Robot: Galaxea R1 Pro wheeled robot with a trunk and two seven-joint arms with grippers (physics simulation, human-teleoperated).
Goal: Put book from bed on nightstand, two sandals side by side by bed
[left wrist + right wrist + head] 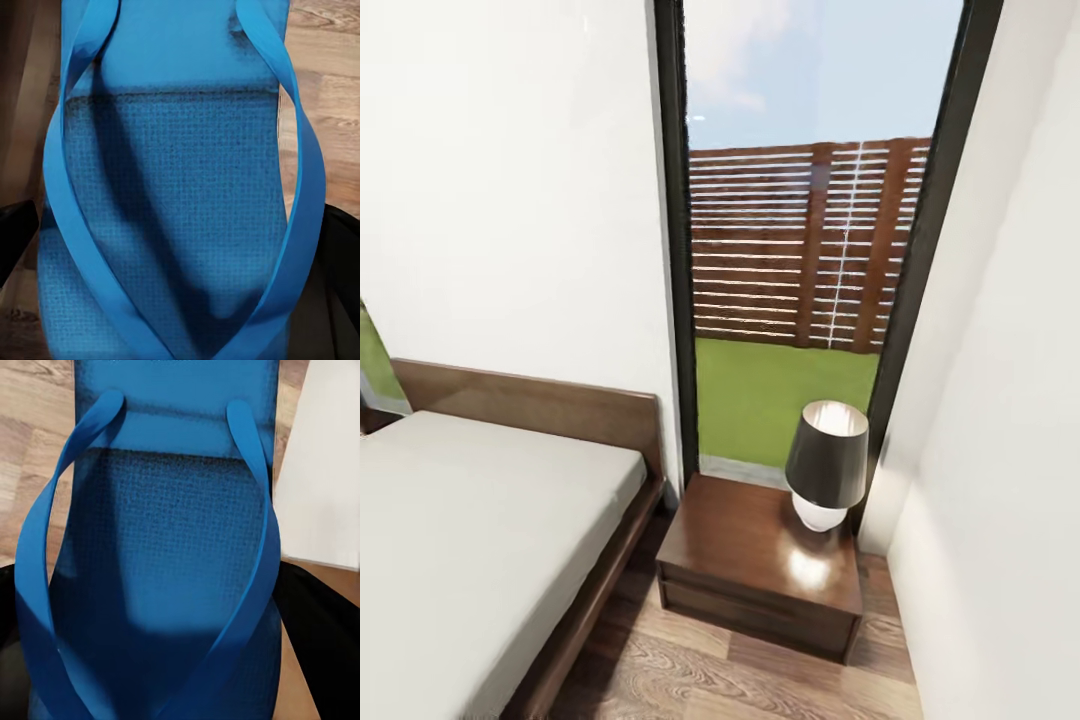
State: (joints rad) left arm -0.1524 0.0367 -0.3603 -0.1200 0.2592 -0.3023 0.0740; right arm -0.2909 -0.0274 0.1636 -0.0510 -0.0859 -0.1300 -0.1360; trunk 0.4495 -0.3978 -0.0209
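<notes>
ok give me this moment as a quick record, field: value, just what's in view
room: white walls, wood-plank floor, tall black-framed window onto a slatted fence and grass
bed: bed at head view's left, grey mattress, no book on the visible part
nightstand: nightstand beside the bed, under the window
lamp: lamp with dark shade on the nightstand's top
left wrist view: blue sandal close up, straps toward camera, plank floor behind
right wrist view: second blue sandal close up
grippers: dark finger parts at frame edges, grip unclear
</notes>
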